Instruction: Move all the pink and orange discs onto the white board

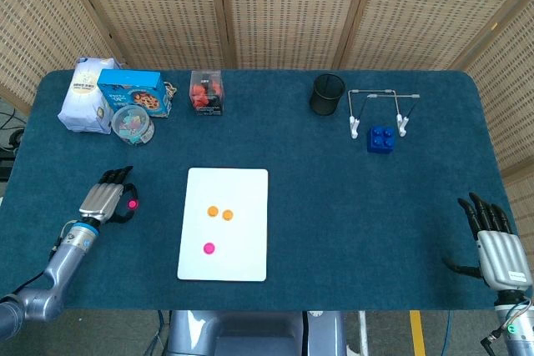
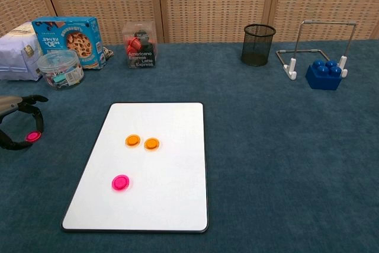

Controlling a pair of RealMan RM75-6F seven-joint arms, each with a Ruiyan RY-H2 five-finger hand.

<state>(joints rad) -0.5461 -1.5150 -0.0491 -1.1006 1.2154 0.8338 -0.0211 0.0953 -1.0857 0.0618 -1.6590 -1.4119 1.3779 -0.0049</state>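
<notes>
The white board lies left of the table's middle. Two orange discs and one pink disc lie on it. Another pink disc is off the board to the left, low at the cloth. My left hand pinches it between thumb and a finger. My right hand is held above the table's near right corner with its fingers spread and nothing in it.
Along the back edge stand a white bag, a blue cookie box, a clear tub and a clear box of red pods. A black mesh cup, a wire stand and a blue brick are at the back right.
</notes>
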